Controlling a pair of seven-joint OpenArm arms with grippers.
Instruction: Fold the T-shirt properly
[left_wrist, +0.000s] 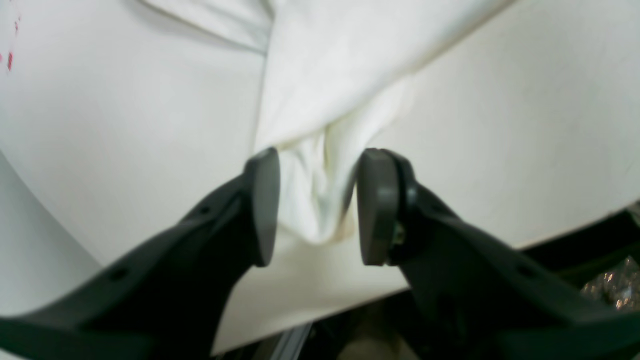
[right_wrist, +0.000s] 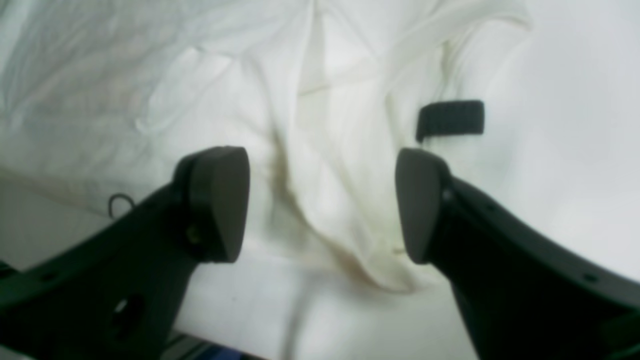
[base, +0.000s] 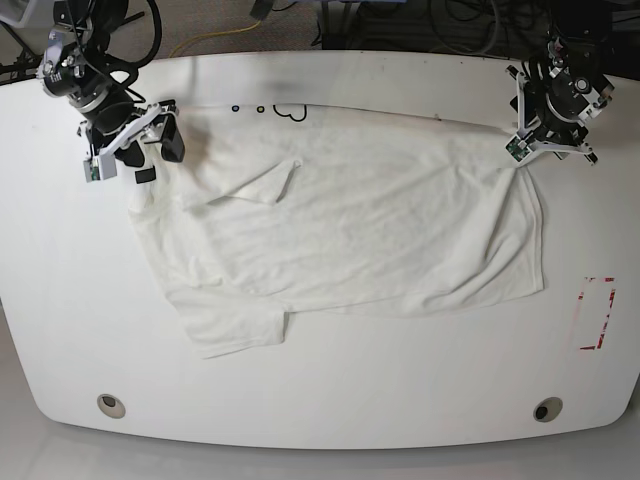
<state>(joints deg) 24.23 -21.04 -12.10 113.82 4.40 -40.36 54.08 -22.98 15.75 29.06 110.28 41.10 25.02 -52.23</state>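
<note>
The white T-shirt (base: 340, 230) lies spread on the white table (base: 320, 400), plain side up, with a sleeve at the front left. My left gripper (base: 520, 150) is at its far right corner. In the left wrist view this gripper (left_wrist: 317, 205) has its jaws drawn in on a gathered bunch of the T-shirt (left_wrist: 320, 100), which touches both pads. My right gripper (base: 140, 165) is at the far left corner. In the right wrist view this gripper (right_wrist: 322, 205) is wide open, and a ridge of the T-shirt (right_wrist: 330, 165) lies between the jaws untouched.
A small black piece (right_wrist: 450, 120) lies on the shirt near my right gripper. A red tape rectangle (base: 598, 312) marks the table at the right. Two round holes (base: 112, 405) (base: 547, 409) sit near the front edge. The table edge (left_wrist: 450, 270) is close under my left gripper.
</note>
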